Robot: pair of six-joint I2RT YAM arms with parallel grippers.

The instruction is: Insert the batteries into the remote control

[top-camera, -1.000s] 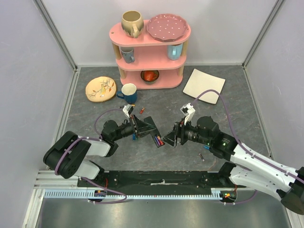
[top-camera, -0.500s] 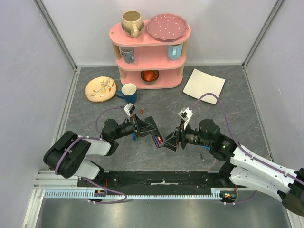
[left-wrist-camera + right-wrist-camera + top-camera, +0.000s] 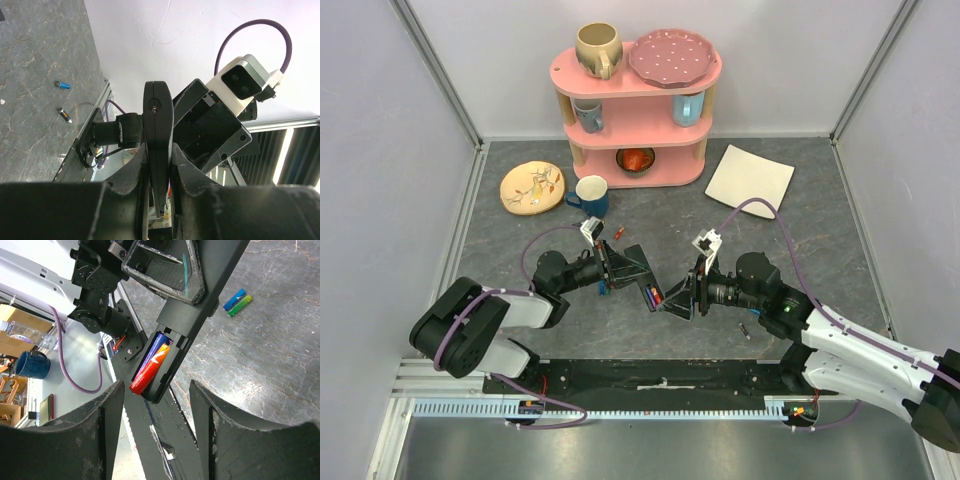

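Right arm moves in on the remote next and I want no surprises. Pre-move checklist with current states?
1. Grip: left tool shut on remote control: ok.
2. Free hand: right tool open, nothing held: ok.
3. Access: battery compartment uncovered and facing the right tool: ok.
4. Seating: blue and orange-red battery lying flat in the compartment: cannot tell.
5. Room: second slot free: cannot tell.
6. Spares: loose blue and green batteries on the table, clear of both tools: ok.
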